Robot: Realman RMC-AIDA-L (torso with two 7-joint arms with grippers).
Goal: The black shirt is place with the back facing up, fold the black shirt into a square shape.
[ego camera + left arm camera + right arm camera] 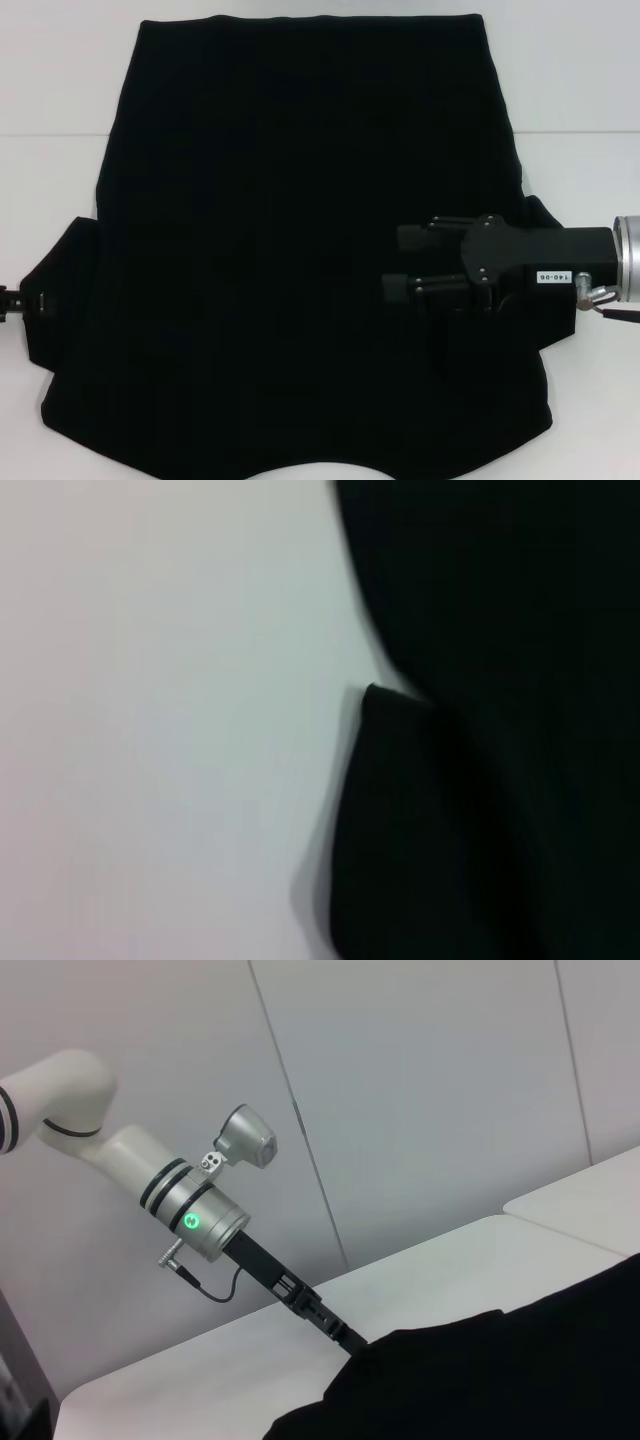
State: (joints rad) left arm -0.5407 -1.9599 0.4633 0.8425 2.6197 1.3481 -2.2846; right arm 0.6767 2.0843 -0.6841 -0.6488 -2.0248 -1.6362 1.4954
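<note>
A small white label on the right gripper (408,262) body is read as "140-06" approx., printed upside down in the head view; no lettering is seen on the black shirt (280,240) from any view. The right gripper is positioned over the shirt's right portion, reaching in from the right edge of the head view, with its two black fingers (425,237) spread apart — a clear gap is seen between them and nothing is held; whether the fingertips touch the fabric cannot be told. The left gripper (12,303) is seen only as a small dark tip at the left edge of the head view, at the outer edge of the shirt's left sleeve; in the right wrist view the left gripper (352,1340) is seen meeting the fabric edge, but whether its fingers are apart or together cannot be told. The shirt is spread flat on the white table (60,150), plain side up, the straight hem at the far side, the curved neck edge at the near side, sleeves out to L and R. In the left wrist view a sleeve edge (400,810) is seen lying on the table (150,730) — fabric flat, no gripper parts visible.
</note>
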